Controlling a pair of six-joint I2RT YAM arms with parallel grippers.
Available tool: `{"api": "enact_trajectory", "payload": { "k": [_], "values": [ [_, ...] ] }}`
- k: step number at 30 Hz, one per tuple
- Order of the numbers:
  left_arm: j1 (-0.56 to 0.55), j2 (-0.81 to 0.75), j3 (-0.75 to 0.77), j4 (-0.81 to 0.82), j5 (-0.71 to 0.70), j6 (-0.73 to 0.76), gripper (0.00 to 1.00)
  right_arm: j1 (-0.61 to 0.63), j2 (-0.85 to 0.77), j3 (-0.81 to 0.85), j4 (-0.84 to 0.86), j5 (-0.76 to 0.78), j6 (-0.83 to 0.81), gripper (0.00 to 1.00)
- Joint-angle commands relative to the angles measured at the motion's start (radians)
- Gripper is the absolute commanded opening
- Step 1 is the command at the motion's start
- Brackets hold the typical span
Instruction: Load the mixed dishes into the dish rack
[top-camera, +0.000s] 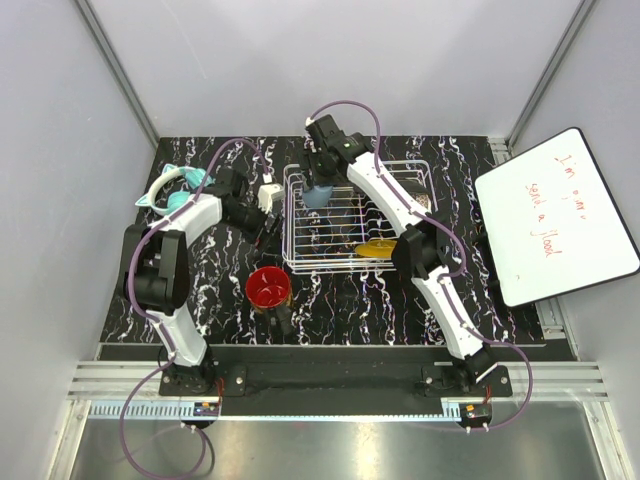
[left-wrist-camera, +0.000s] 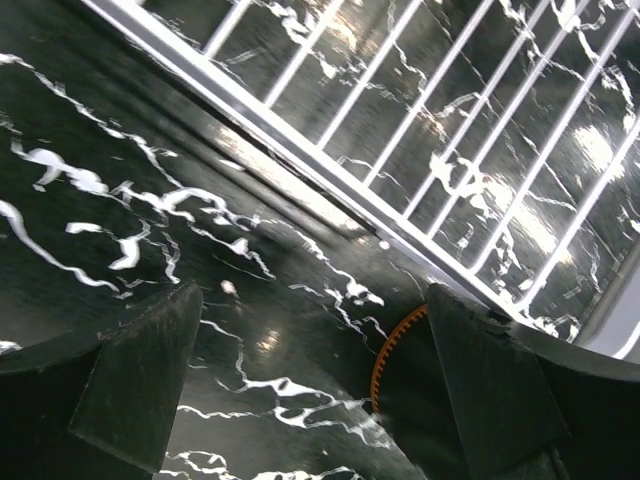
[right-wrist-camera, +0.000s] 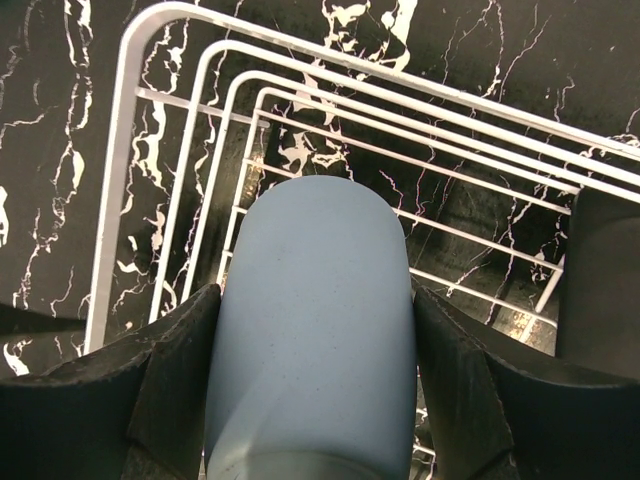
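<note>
R end effector (right-wrist-camera: 312, 300) clamps light blue cup (right-wrist-camera: 315, 390), over dish rack (right-wrist-camera: 110, 200) corner | L end effector (left-wrist-camera: 310, 380) gaping, empty

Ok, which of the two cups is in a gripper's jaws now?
The light blue cup: the right gripper clamps it over the rack. The red-lined mug stands in front of the rack, nothing gripping it.

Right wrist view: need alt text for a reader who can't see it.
The right gripper grips a light blue cup between its two black fingers, seen along the cup's side. Beyond it lie the rounded corner wires of the white dish rack on a black, white-veined table.
</note>
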Motion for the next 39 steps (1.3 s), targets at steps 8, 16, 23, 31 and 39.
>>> {"api": "enact_trajectory", "payload": {
  "k": [8,16,23,31,39],
  "values": [
    [-0.009,-0.011,0.1,-0.103,0.124,0.055,0.99,-0.01,0.063,0.01,0.015,-0.009,0.026,0.0],
    [-0.009,0.015,0.16,-0.127,0.152,0.045,0.99,-0.013,0.098,0.021,0.02,-0.004,0.036,0.0],
    [-0.008,0.02,0.151,-0.14,0.15,0.068,0.99,-0.012,0.101,0.018,0.026,-0.023,0.036,0.2],
    [-0.005,0.026,0.165,-0.146,0.154,0.071,0.99,-0.004,0.089,0.007,0.028,-0.039,0.031,0.5],
    [-0.005,0.031,0.195,-0.154,0.157,0.068,0.99,-0.001,0.082,-0.004,0.032,-0.075,0.029,0.89]
  ]
}}
